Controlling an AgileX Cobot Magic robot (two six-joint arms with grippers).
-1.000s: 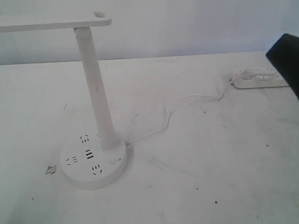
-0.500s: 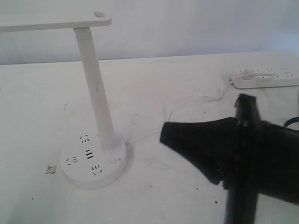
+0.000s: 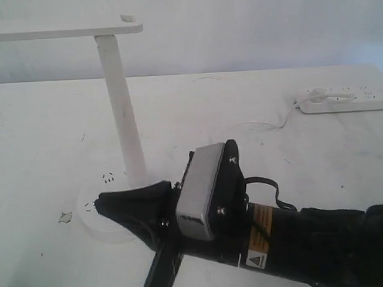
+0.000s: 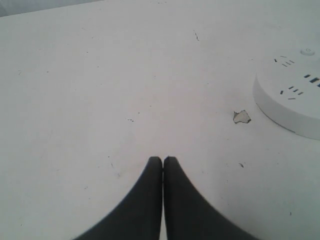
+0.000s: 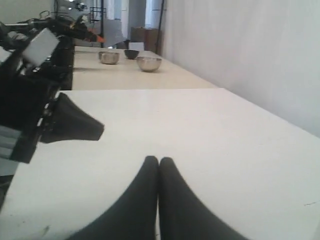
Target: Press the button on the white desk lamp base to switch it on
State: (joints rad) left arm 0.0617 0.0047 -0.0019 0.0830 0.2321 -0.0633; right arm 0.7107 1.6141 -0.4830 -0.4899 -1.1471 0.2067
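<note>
The white desk lamp stands at the left, with an upright pole (image 3: 121, 102) and a flat bar head (image 3: 59, 28). My right gripper (image 3: 102, 203) (image 5: 159, 160) is shut and empty. It reaches in from the right and hangs in front of the white desk lamp base (image 3: 93, 224) (image 4: 295, 107), hiding its right half and the button there. My left gripper (image 4: 163, 159) (image 5: 100, 131) is shut and empty. It sits beside the base, outside the exterior view. A small round ringed spot (image 4: 307, 51) shows on the base; I cannot tell if it is the button.
A long white power strip (image 3: 348, 101) lies at the back right, and a thin cord (image 3: 260, 123) runs from it toward the lamp. A chipped patch (image 3: 65, 217) (image 4: 241, 116) marks the table by the base. Metal bowls (image 5: 148, 63) stand on a farther table.
My right arm has swept from the upper right edge down and left across the table. It now covers some of the base's sockets and the button, which were in plain sight before.
</note>
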